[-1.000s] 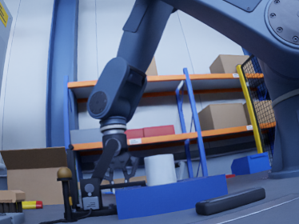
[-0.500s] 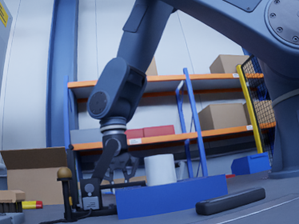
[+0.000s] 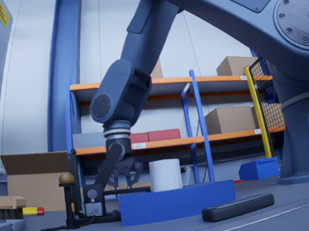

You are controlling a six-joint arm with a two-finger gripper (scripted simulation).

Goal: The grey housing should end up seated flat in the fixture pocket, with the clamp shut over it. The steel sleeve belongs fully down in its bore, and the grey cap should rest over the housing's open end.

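Note:
The grey housing is not visible from the second side camera; the blue fixture wall (image 3: 177, 203) hides the pocket behind it. A pale cylinder (image 3: 165, 174), its identity unclear, stands upright behind that wall. The toggle clamp (image 3: 94, 201) sits at the fixture's left end, its arm reaching right along the wall's top and its ball-topped handle (image 3: 66, 178) standing upright. Just above the clamp arm hangs my gripper (image 3: 126, 178), fingers open around nothing that I can see. The sleeve and cap are not in view.
A cardboard box (image 3: 35, 179) stands at the left behind the clamp handle. A black bar (image 3: 238, 207) lies on the table right of the fixture. A blue bin (image 3: 259, 169) and shelving with boxes stand behind.

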